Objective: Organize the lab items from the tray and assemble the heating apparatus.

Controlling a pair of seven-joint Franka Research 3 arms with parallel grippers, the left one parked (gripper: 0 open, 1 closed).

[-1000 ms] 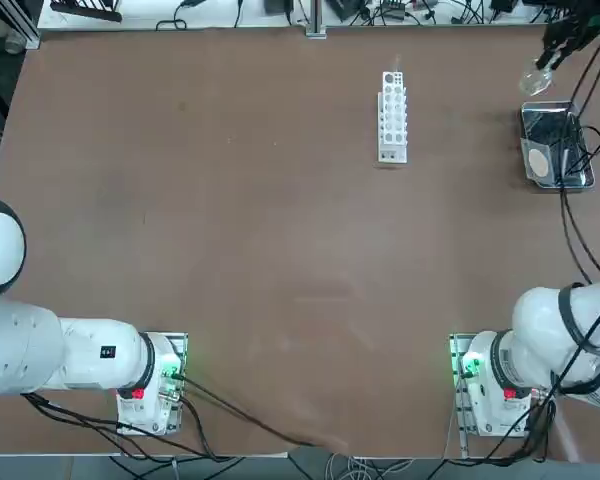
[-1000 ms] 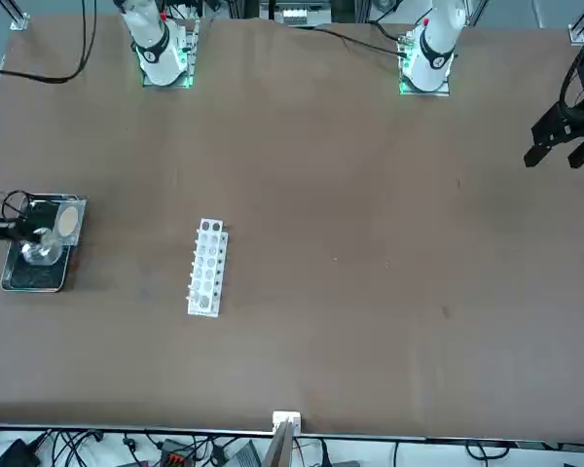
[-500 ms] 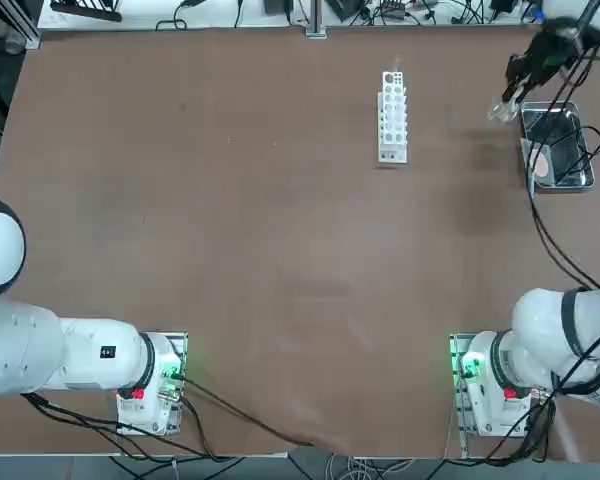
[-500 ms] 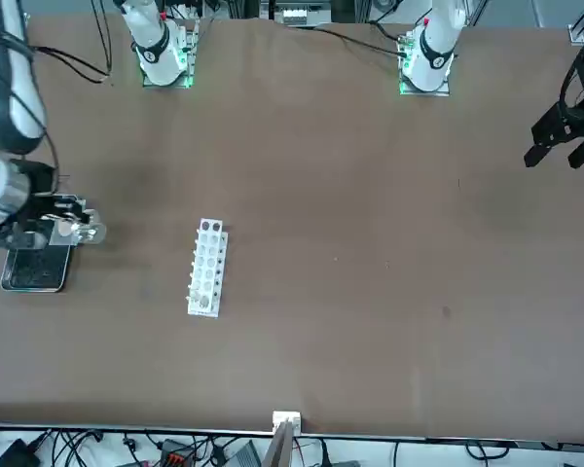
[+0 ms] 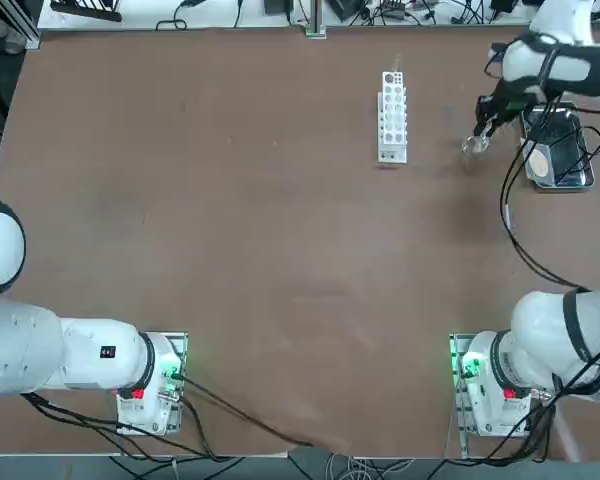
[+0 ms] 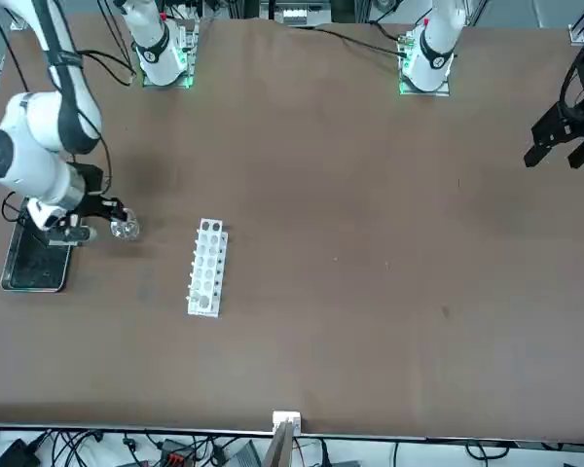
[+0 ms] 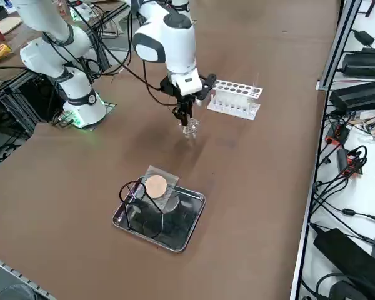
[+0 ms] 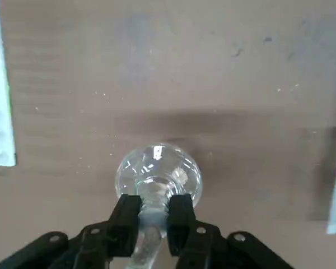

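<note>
The right hand (image 8: 154, 213) has carried the glass burner (image 8: 158, 175) off the tray (image 5: 584, 180), seemingly toward the rack (image 5: 392, 117).

Tool (image 7: 189, 125) grips burner (image 7: 190, 130) btwn rack (image 7: 235, 99) & tray (image 7: 186, 234).

The burner (image 8: 159, 174) is clear, glossy glass that catches bright highlights, pinched at its neck by the matt black fingers (image 8: 127, 216) of the right gripper (image 8: 154, 208). The tray (image 7: 185, 232) is shiny metal with a dark mirror-like bottom. The mesh (image 7: 156, 187) looks grey and woven, its centre matt tan. The rack (image 5: 392, 116) looks like white plastic. The table (image 5: 230, 220) is matt brown, lightly speckled.
</note>
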